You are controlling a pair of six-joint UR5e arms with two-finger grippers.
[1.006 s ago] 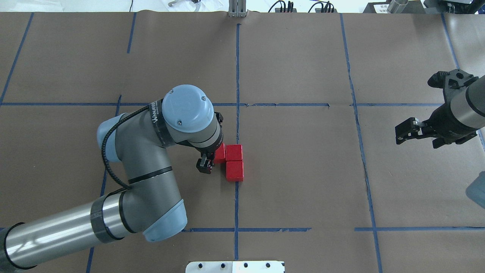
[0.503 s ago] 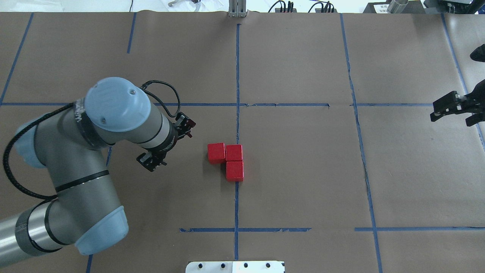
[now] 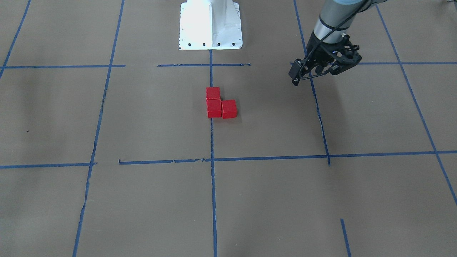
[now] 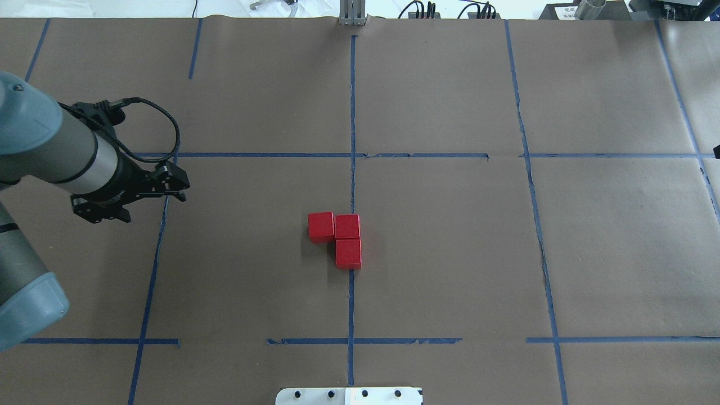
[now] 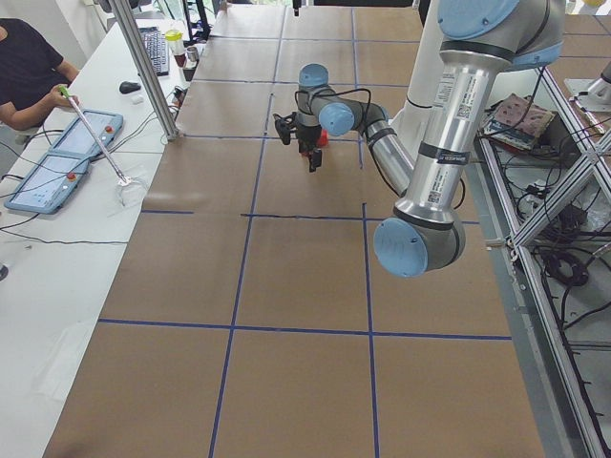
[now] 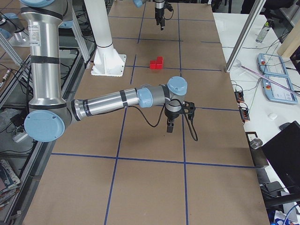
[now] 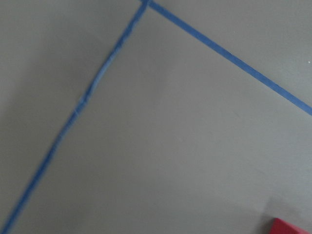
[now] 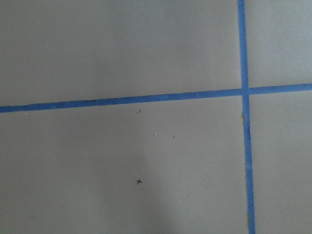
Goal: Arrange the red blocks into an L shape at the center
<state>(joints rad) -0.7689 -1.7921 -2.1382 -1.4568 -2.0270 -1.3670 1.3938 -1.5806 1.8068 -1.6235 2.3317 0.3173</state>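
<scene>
Three red blocks lie touching in an L on the brown paper at the vertical blue tape line. Two sit side by side, and the third sits on the robot's side of the right one. They also show in the front view and the right view. My left gripper is open and empty, far left of the blocks over a grid line; it also shows in the front view. My right gripper shows only in the right side view; it is open and empty.
The white robot base plate sits at the table's near edge. A metal post stands at the far edge. An operator sits at a side table with control tablets.
My left arm has swung left, from beside the leftmost block to the left grid line. My right arm has pulled out of the overhead view to the right. The blocks have not moved.
</scene>
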